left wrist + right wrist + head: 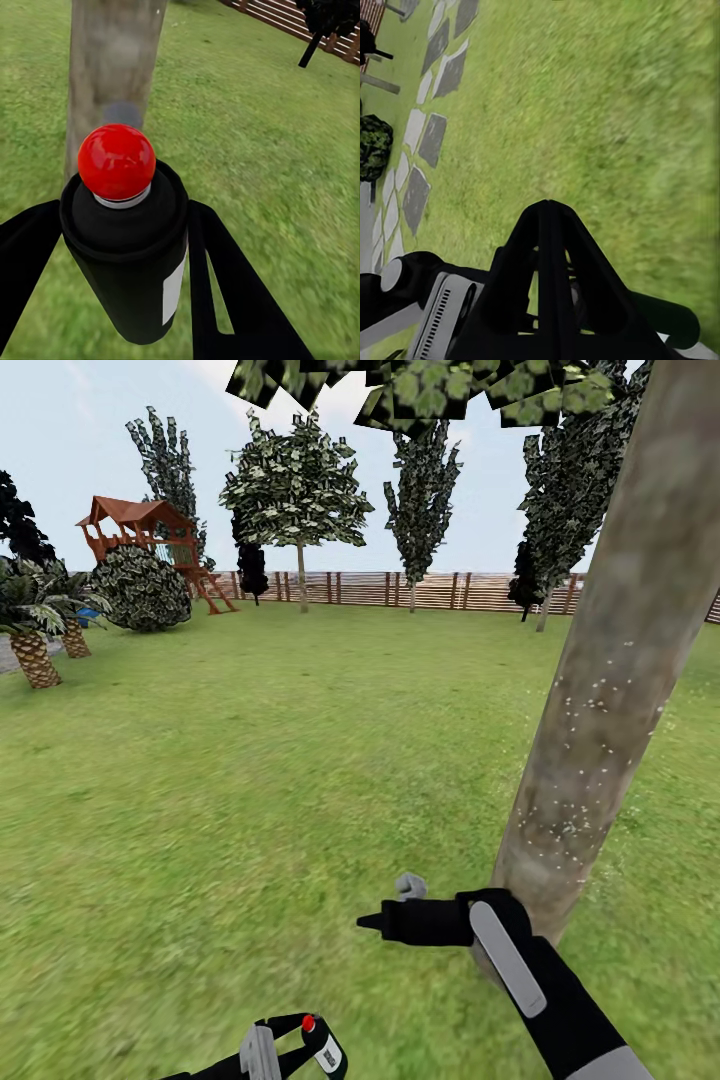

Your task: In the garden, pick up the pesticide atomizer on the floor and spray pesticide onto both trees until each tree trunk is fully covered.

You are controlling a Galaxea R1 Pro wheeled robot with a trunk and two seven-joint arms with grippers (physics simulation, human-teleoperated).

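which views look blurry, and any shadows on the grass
Head view: sharp, white specks on the trunk crisp, grass evenly lit, no cast shadows. Left wrist view: red-capped can sharp, trunk behind soft. Right wrist view: grass smeared.

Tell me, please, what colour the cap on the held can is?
Bright red cap, clearest in the left wrist view.

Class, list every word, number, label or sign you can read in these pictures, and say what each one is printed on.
No readable text.
White label on the black can with the red cap, held in the left gripper: blank or too blurred to read.
The tree trunk, the fence and the playhouse carry no writing.
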